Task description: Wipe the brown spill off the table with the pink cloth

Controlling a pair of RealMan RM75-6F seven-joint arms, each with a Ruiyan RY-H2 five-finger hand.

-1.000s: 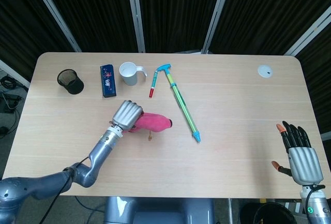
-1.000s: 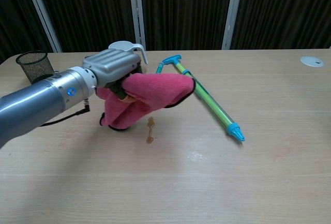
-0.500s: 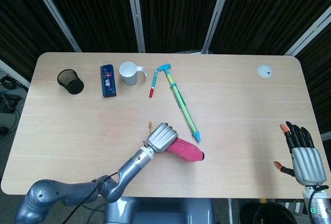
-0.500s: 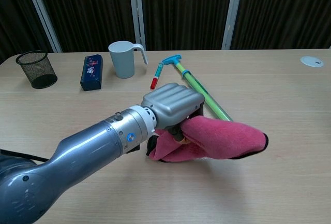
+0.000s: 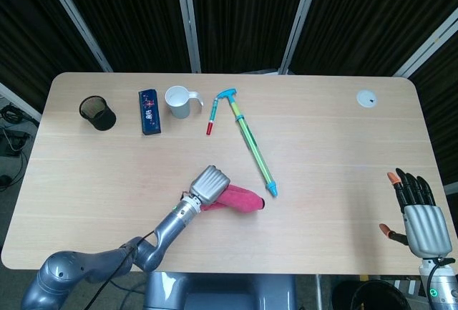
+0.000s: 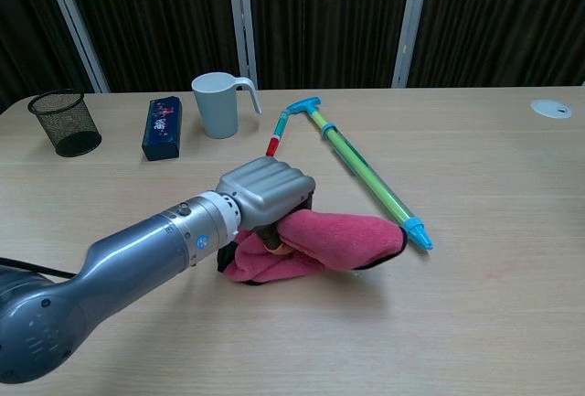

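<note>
Pink cloth [image 5: 240, 200] lies bunched on the pale wooden counter [image 5: 336, 145], a little in front of the middle, gripped by the robot's left hand [image 5: 208, 184], whose dark fingers are curled down over the cloth's left end. In the chest view the same left hand [image 6: 266, 192] presses the cloth [image 6: 340, 238] against the counter [image 6: 494, 167], and the free end of the cloth reaches toward the right, stopping just beside the blue tip of a long green and blue water squirter [image 5: 252, 142]. That squirter [image 6: 363, 173] lies diagonally, its teal handle pointing toward the far edge. The brown spill cannot be seen in either view; the cloth and hand cover the area where they rest. The right hand [image 5: 418, 215] hovers at the near right corner of the counter, well apart from everything else, holding nothing, its dark fingers with orange tips spread and pointing away from the robot. Along the far side, from left to right, stand a black mesh pen cup [image 5: 97, 113], a dark blue rectangular case [image 5: 149, 111] lying flat, and a pale mug [image 5: 179, 102] with its handle to the right. A slim red-tipped pen [image 5: 212, 118] lies between the mug and the squirter's handle. A small round white disc [image 5: 366, 98] sits near the far right corner.
</note>
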